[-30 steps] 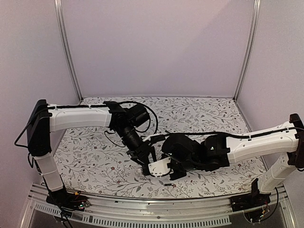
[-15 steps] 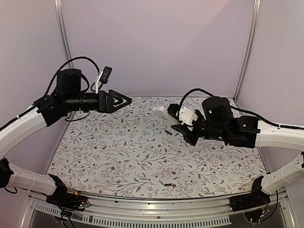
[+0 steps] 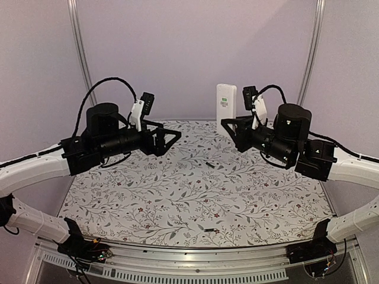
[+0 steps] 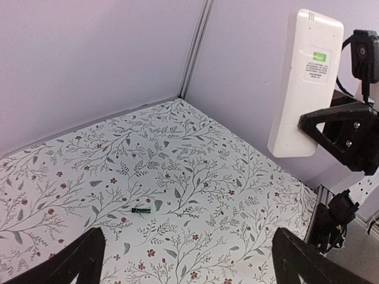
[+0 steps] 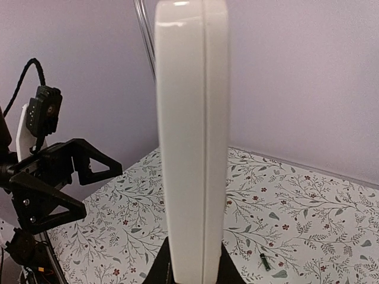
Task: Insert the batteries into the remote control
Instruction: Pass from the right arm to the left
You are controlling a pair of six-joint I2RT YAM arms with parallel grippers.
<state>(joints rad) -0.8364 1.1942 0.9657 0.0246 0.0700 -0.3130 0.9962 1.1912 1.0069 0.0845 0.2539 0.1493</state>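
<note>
we see the remote control [image 5: 192, 142] upright, edge-on, mid-frame | our right gripper [image 5: 192, 264] clamps its lower end | one battery [image 5: 265, 262] lies on the floral table [image 5: 308, 201], lower right | left gripper [image 5: 100, 190] at left, fingers spread

From the right wrist the remote control [image 5: 192, 142] shows edge-on, face hidden, its lower end cut by the bottom edge. The left tool [image 4: 188, 254] has its fingers [image 4: 80, 260] cropped by its own view's bottom edge. The label [image 4: 318, 66] print is unreadably small.

Plain lilac walls [image 3: 195, 53] and metal posts [image 3: 80, 35] enclose a floral tabletop [image 3: 177, 201].
</note>
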